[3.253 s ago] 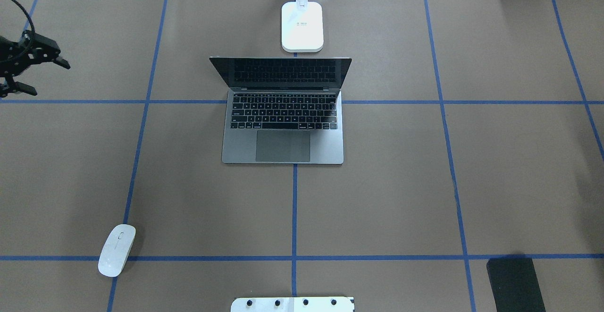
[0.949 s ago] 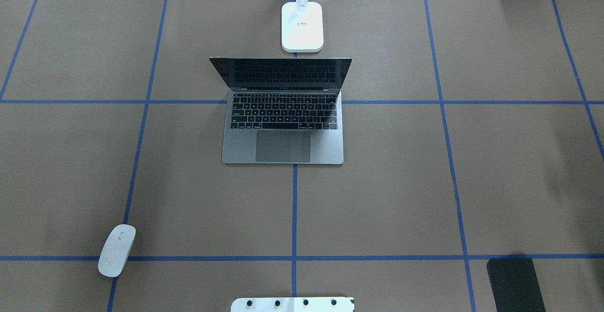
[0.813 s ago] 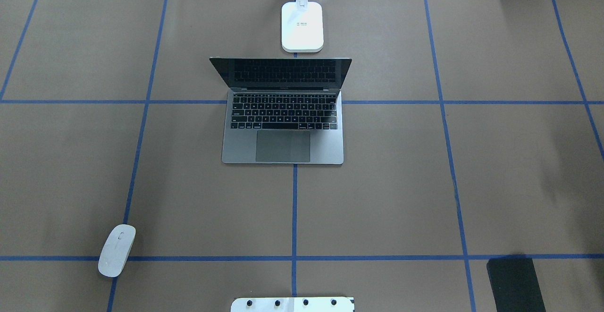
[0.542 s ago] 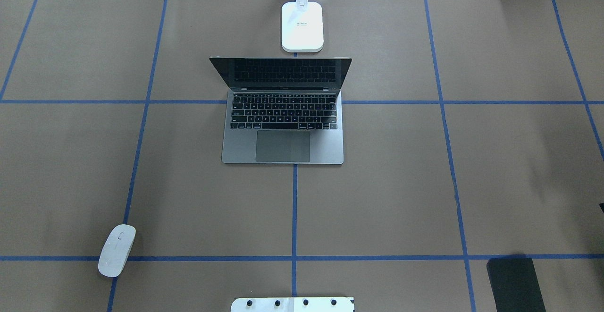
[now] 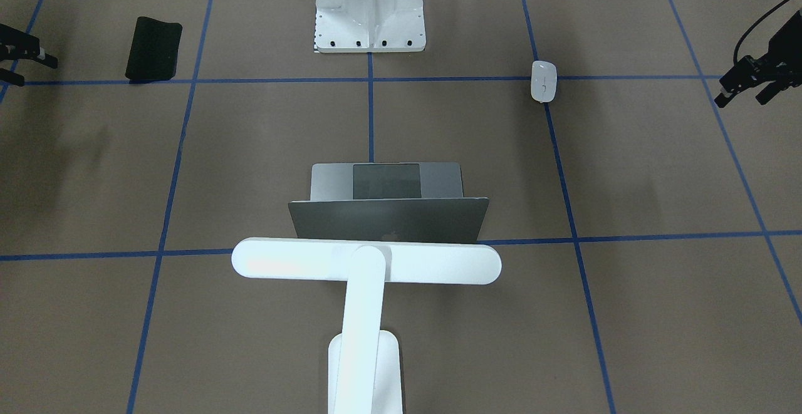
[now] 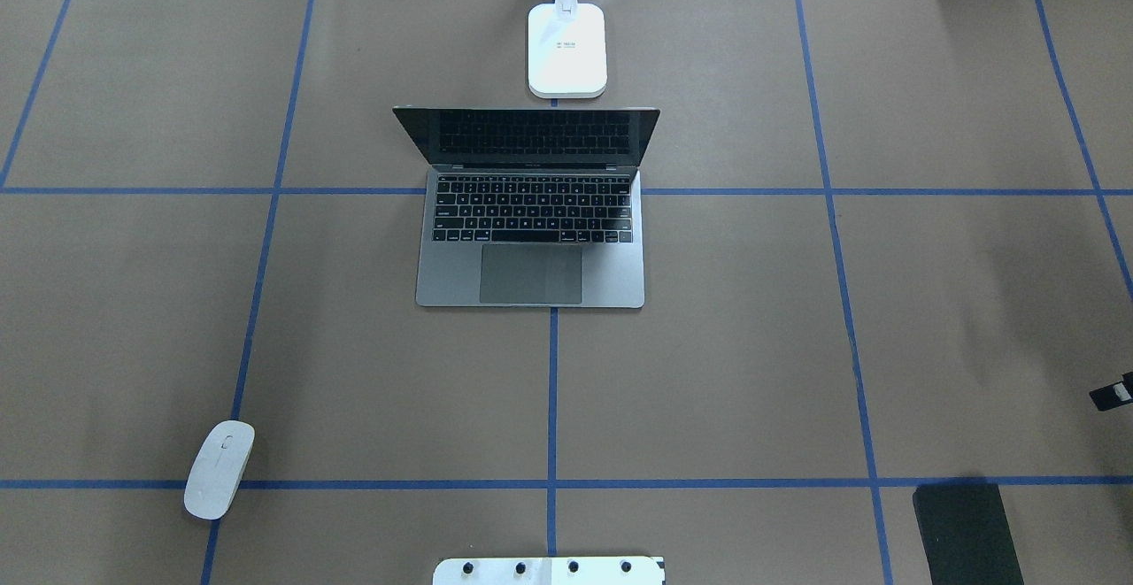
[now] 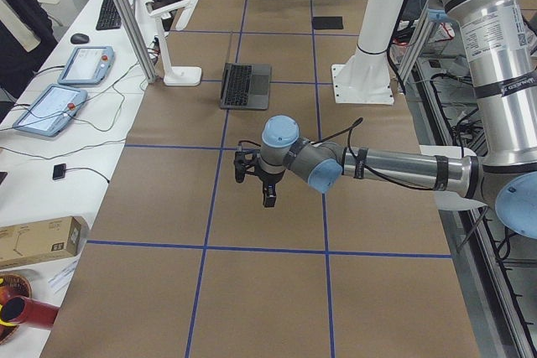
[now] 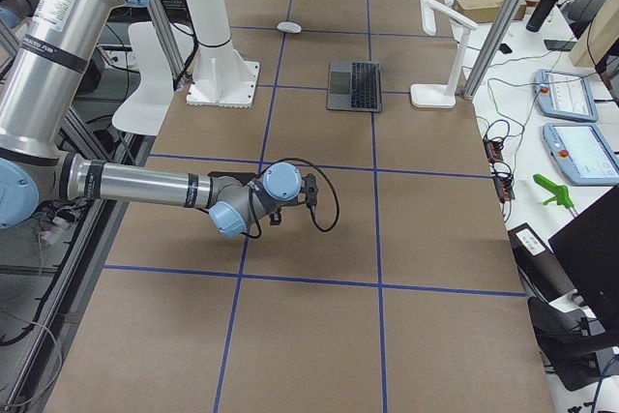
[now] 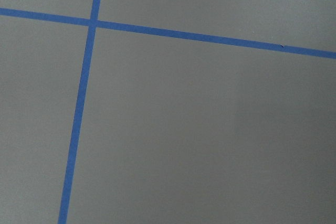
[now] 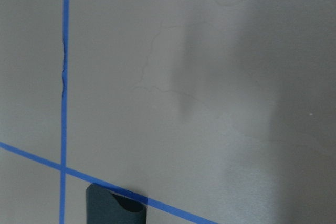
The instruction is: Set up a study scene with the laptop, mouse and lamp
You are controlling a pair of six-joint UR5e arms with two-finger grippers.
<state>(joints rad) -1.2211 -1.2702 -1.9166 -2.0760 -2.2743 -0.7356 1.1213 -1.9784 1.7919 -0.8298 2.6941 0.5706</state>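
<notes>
With the overhead view as your dial and 12 pointing away from the robot, you had the laptop (image 6: 531,275) lying open at the middle of the table (image 6: 708,373), screen toward 12 and trackpad toward 6. The lamp (image 6: 567,50) stood just behind the screen at 12. The mouse (image 6: 219,470) lay well apart from both at 7 o'clock, across a crossing of blue tape (image 6: 551,390), with no gripper near it. Your left gripper (image 5: 742,96) hung above bare paper far out toward 9 o'clock, its fingers spread and empty; its wrist camera showed only paper and tape. Your right gripper (image 5: 34,71) hovered at 4 o'clock, fingers likewise parted with nothing between them, near a black mat (image 6: 965,532) at 5 o'clock. A white bracket (image 6: 549,570) sat at 6, at the table's near edge.
</notes>
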